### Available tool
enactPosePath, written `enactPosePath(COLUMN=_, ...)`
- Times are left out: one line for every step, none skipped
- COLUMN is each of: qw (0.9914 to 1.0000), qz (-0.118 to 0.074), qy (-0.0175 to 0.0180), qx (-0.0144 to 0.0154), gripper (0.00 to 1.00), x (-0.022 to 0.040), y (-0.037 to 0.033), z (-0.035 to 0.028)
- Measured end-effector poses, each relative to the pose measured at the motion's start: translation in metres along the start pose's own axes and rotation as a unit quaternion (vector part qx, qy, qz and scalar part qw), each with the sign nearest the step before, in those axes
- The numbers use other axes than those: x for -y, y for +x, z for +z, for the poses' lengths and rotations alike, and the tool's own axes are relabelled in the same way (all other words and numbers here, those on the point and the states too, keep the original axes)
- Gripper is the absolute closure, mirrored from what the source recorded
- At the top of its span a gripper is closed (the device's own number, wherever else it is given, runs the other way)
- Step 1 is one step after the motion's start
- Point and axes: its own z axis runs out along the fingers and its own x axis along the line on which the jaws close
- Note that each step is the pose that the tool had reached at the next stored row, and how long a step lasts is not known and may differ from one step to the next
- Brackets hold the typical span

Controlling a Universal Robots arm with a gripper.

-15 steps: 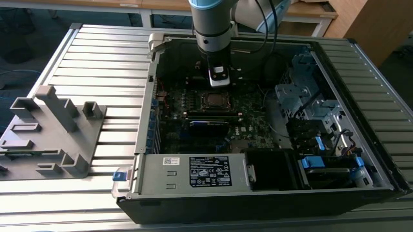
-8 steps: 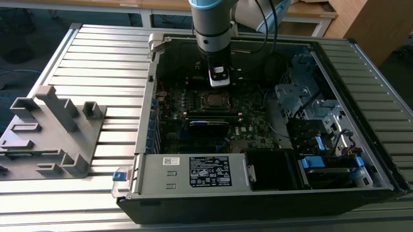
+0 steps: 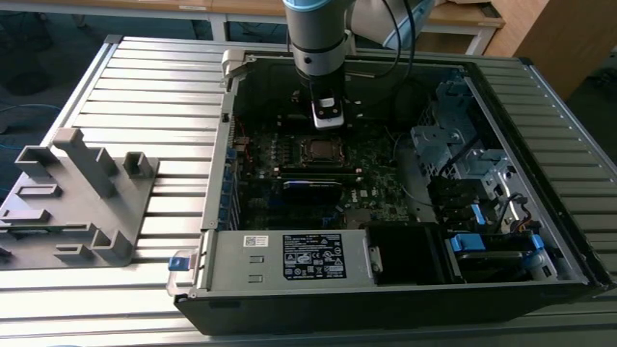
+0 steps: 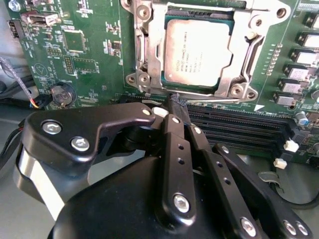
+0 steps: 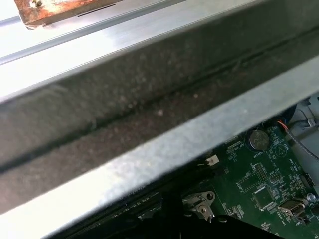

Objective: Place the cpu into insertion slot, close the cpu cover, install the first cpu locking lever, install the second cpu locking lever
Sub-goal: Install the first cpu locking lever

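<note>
The cpu (image 4: 197,52), a dull silver square, lies in the insertion slot (image 3: 318,149) on the green motherboard. The cpu cover (image 4: 245,56), a silver frame, lies flat over the chip's edges. My gripper (image 4: 178,103) hangs just off one side of the socket, between it and the long black card slots (image 4: 239,124). Its two black fingers (image 4: 172,144) meet at the tips and look shut, with nothing seen between them. In the exterior view the gripper (image 3: 328,119) stands inside the open case, just behind the socket.
The case walls (image 3: 227,130) ring the board, and one wall (image 5: 149,99) looms close in the first wrist view. A white labelled box (image 3: 313,256) and drive bays (image 3: 463,159) sit inside the case. A grey fixture (image 3: 77,195) stands at the exterior view's left.
</note>
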Motion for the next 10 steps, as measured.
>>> enactPosePath(qw=1.0, qz=0.0, qy=0.0, qx=0.0, gripper=0.89, x=0.0, y=0.0, z=-0.0001)
enactPosePath(qw=1.0, qz=0.0, qy=0.0001, qx=0.0, gripper=0.89, x=0.0, y=0.0, z=-0.0002)
enactPosePath(qw=1.0, qz=0.0, qy=0.0003, qx=0.0, gripper=0.89, x=-0.0002, y=0.0001, z=-0.0002)
enactPosePath(qw=1.0, qz=0.0, qy=0.0003, qx=-0.0001, gripper=0.89, x=-0.0005, y=0.0003, z=-0.0002)
enactPosePath(qw=1.0, qz=0.0, qy=0.0003, qx=0.0, gripper=0.89, x=-0.001, y=0.0005, z=-0.0001)
enactPosePath(qw=1.0, qz=0.0, qy=0.0002, qx=0.0, gripper=0.89, x=-0.0013, y=0.0007, z=0.0)
enactPosePath(qw=1.0, qz=0.0, qy=0.0001, qx=0.0, gripper=0.89, x=-0.0016, y=0.0008, z=0.0001)
enactPosePath(qw=1.0, qz=0.0, qy=0.0001, qx=-0.0001, gripper=0.89, x=-0.0019, y=0.001, z=0.0001)
enactPosePath(qw=1.0, qz=0.0, qy=0.0001, qx=-0.0001, gripper=0.89, x=-0.0023, y=0.0012, z=0.0002)
enactPosePath(qw=1.0, qz=0.0, qy=0.0001, qx=-0.0001, gripper=0.89, x=-0.0024, y=0.0013, z=0.0002)
